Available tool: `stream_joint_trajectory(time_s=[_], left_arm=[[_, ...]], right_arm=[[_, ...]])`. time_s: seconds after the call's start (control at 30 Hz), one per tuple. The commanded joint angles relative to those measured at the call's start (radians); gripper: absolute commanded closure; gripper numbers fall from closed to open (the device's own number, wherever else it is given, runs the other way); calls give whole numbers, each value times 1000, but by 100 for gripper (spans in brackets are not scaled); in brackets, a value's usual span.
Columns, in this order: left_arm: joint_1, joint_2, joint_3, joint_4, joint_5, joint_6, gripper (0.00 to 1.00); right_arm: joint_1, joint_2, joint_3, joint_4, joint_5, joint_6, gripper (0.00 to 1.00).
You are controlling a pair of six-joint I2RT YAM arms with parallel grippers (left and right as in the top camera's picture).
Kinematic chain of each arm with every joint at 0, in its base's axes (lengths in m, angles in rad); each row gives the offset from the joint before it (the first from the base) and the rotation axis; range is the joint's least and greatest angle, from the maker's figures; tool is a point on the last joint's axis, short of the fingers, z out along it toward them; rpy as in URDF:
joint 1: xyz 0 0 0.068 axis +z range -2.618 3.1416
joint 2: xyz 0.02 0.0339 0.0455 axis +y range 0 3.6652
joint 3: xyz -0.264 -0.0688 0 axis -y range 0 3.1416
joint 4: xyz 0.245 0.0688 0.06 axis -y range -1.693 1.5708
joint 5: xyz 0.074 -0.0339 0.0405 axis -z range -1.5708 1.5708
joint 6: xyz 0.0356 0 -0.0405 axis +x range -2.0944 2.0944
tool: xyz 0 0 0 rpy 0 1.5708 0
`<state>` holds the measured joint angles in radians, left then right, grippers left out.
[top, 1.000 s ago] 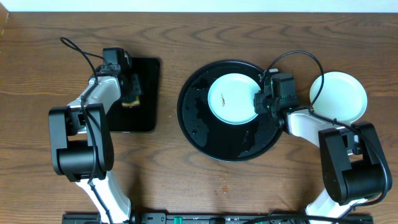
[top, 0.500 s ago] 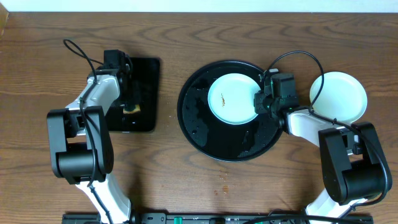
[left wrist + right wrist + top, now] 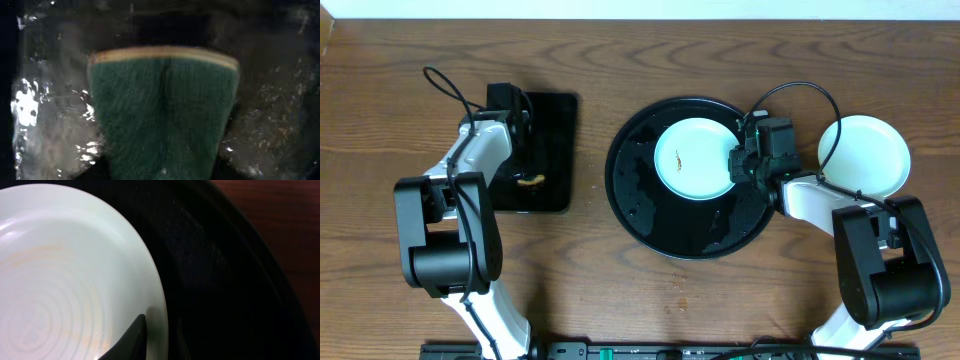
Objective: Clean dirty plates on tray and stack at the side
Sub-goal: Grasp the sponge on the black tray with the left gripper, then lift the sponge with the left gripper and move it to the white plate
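A pale plate point(image 3: 695, 158) with a small brown smear lies in the upper part of the round black tray point(image 3: 650, 215). My right gripper point(image 3: 741, 160) is shut on the plate's right rim. In the right wrist view one dark finger point(image 3: 145, 330) rests inside the rim of the plate point(image 3: 65, 270), which shows faint orange smears; the other finger is hidden. The tray point(image 3: 215, 280) lies dark beside it. A second pale plate point(image 3: 865, 155) sits on the table at the right. No yellow plate shows. My left gripper point(image 3: 525, 165) holds a green-and-yellow sponge point(image 3: 162, 110).
The sponge point(image 3: 528, 181) is over a small rectangular black tray point(image 3: 555, 120) at the left, whose surface point(image 3: 50, 125) looks wet. The round tray's floor glistens with water. Brown wooden table point(image 3: 620, 300) all round.
The sponge has slid toward the front of the rectangular tray with my left gripper. The right arm and the plate have not moved.
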<state>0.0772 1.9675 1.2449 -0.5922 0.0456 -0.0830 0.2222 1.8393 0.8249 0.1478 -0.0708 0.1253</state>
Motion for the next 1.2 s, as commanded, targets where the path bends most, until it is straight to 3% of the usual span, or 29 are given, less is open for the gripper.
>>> stream_joint_trajectory(time_s=[0.0, 0.13, 0.2, 0.47, 0.73, 1.17], left_arm=[[3, 54, -35, 48, -11, -5, 15], [3, 55, -35, 129, -11, -5, 15], [3, 55, -35, 154, -11, -5, 21], [3, 43, -29, 167, -11, -4, 92], [3, -143, -2, 160, 113, -5, 93], [3, -435, -2, 218, 62, 24, 92]], right_arm=[[4, 24, -2, -2, 13, 2, 83], [4, 24, -2, -2, 13, 2, 81], [4, 24, -2, -2, 13, 2, 81], [4, 24, -2, -2, 13, 2, 81], [4, 24, -2, 2, 13, 1, 52], [4, 24, -2, 6, 13, 1, 41]])
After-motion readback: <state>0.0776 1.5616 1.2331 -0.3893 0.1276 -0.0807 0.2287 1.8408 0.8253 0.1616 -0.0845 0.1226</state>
